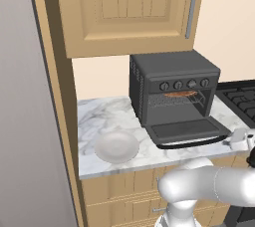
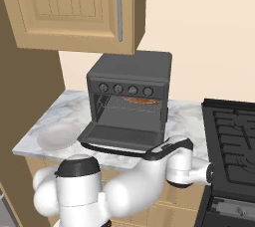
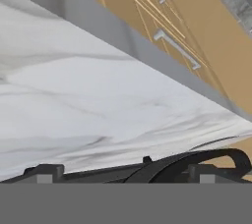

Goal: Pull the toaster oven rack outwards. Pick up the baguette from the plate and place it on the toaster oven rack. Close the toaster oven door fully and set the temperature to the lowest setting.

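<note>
A wooden wall cabinet [image 1: 127, 9] is hanging above the marble counter [image 1: 99, 114], and the toaster oven [image 1: 172, 74] is sitting on that counter against the wall. Its toaster oven door [image 1: 187, 130] is lying dropped open, flat over the counter, bar handle toward the robot. The right base view is showing the black stovetop [image 2: 234, 131] to the oven's right more fully than the left base view, which is catching just its corner.

Inside the open cavity the toaster oven rack [image 1: 175, 100] is sitting, and the baguette [image 1: 180, 93] is lying on it; from the right base view the loaf [image 2: 141, 100] is reading as an orange strip toward the rack's right side. The plate [image 1: 116, 146] is resting bare on the counter, left of the door and apart from it.

The gripper [image 3: 123, 171] is showing in the hand view with its two fingertips [image 3: 44, 173] standing wide apart, grasping nothing, looking over the top of the marble and its front edge, with the curved dark door handle [image 3: 206, 159] lying just beyond the tips.
</note>
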Motion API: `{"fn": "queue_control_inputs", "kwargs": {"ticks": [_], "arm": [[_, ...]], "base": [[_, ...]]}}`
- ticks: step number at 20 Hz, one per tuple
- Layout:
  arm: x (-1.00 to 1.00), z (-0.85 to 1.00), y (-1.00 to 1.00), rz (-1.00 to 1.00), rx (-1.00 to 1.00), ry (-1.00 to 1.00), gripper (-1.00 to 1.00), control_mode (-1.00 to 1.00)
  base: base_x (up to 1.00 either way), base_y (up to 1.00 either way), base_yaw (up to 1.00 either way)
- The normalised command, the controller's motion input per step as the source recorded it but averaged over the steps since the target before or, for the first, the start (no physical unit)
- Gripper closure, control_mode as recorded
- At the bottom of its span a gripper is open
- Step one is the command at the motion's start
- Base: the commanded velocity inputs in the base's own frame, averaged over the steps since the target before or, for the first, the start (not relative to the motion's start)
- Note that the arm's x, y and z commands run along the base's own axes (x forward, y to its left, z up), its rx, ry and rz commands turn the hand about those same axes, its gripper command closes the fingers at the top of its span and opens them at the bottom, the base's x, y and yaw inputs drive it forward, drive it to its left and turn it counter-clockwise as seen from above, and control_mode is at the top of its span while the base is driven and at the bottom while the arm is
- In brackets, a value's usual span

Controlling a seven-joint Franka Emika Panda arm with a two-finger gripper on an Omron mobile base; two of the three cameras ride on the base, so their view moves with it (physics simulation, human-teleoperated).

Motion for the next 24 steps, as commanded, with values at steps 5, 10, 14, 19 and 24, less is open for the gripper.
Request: {"fn": "queue_control_inputs", "kwargs": {"ticks": [5,10,14,19,24], "arm": [[0.05,-0.05,0.4,0.0,0.0,-0.03,-1.0,-1.0],[0.33,-0.03,0.74,0.0,0.0,0.0,-1.0,-1.0],[0.34,0.09,0.56,0.0,0.02,-0.04,-1.0,-1.0],[0.42,0.54,0.42,0.0,0.13,-0.08,-1.0,-1.0],[0.64,0.7,0.49,0.0,0.16,-0.08,-1.0,-1.0]], "base": [[0.0,0.0,0.0],[0.0,0.0,0.0],[0.0,0.0,0.0],[0.0,0.0,0.0],[0.0,0.0,0.0]]}}
